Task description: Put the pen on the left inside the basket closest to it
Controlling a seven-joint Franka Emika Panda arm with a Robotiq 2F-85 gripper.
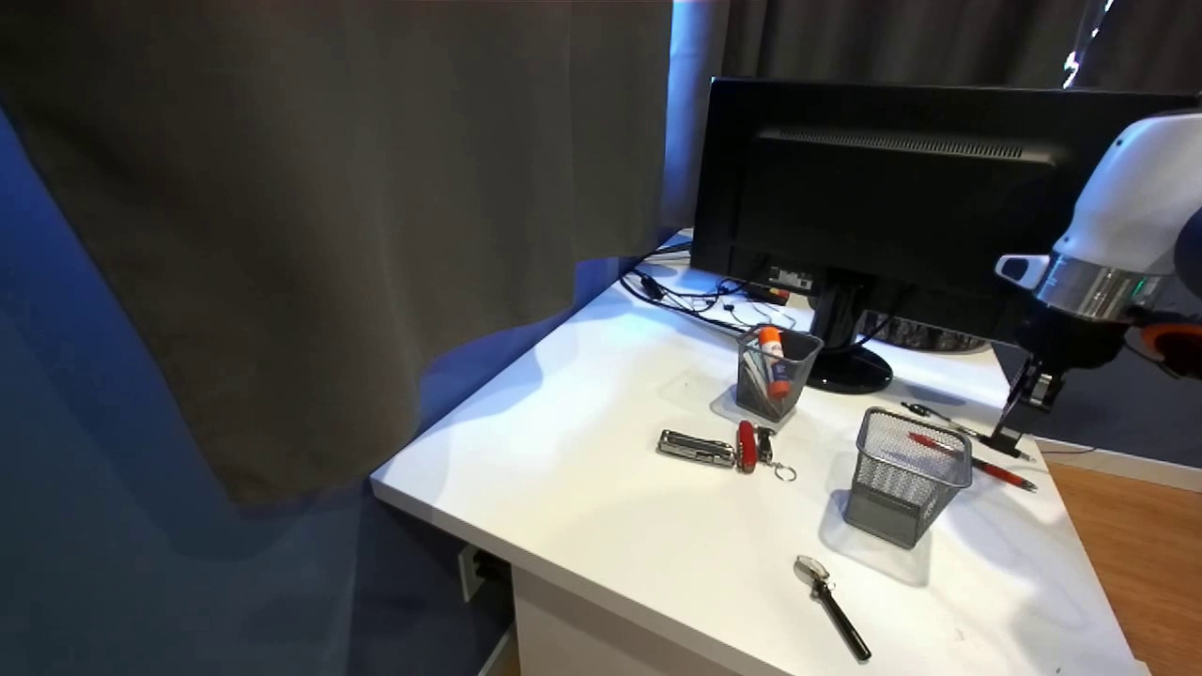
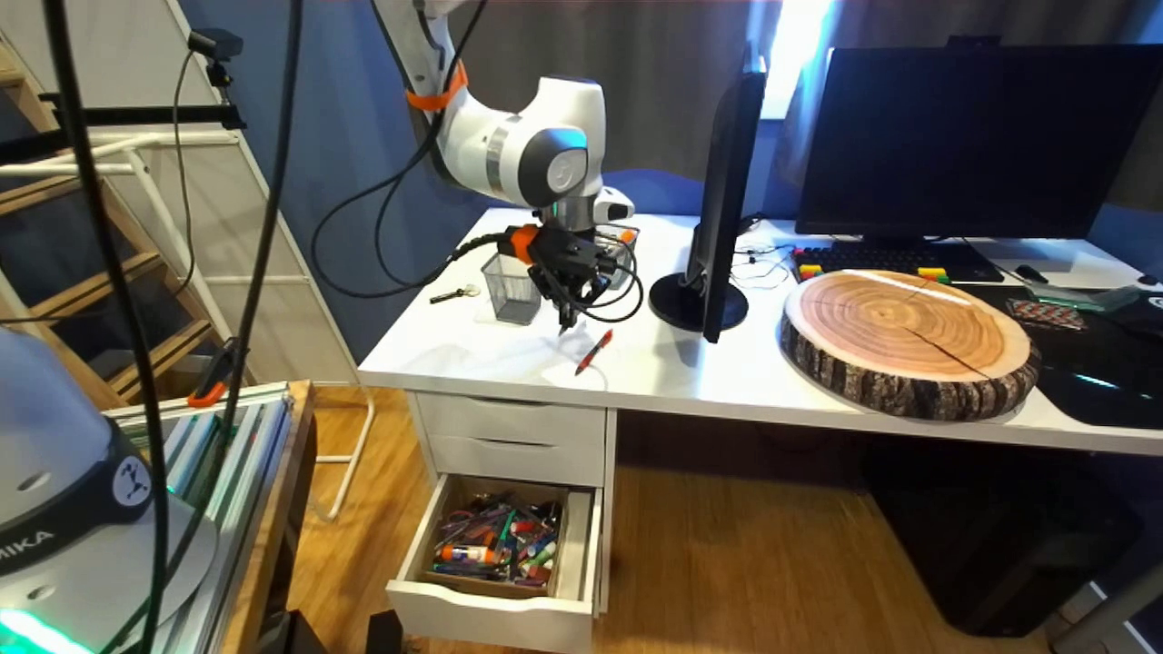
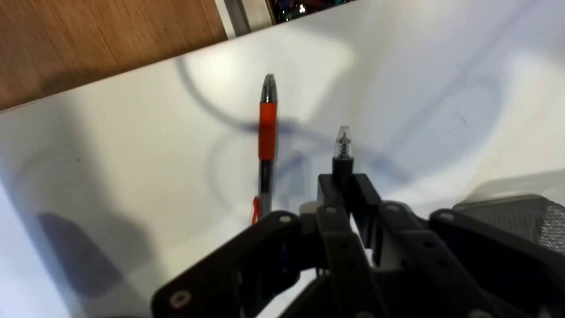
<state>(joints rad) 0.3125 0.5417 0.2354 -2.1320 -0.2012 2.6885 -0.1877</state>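
The grey mesh basket (image 1: 883, 512) stands upright on the white desk (image 1: 582, 451), and the red pen (image 3: 268, 132) lies on the desk outside it, on the basket's side toward the black monitor (image 1: 873, 216); in an exterior view part of that pen shows through the basket's mesh. Between the basket and the red pen in the wrist view is the gripper (image 3: 344, 181), its jaws closed around a black-and-white pen (image 3: 343, 150) whose clear tip pokes out beyond them; this second pen is outside the basket as well, and whether it touches the desk is hard to tell. Left of the basket in an exterior view lie a multi-tool (image 1: 697, 449) and, nearer to the basket, a red pocket knife (image 1: 747, 447) with a key ring (image 1: 785, 472) just beside it. Farther behind the basket there, another mesh holder (image 1: 759, 404) stands upright with an orange glue stick (image 1: 776, 366) leaning in it. In front of the basket lies a black-handled thing (image 1: 843, 622) with a rounded glassy end. Below the basket's end of the desk, an open drawer (image 2: 495, 613) holds a jumble of stationery (image 2: 500, 536)
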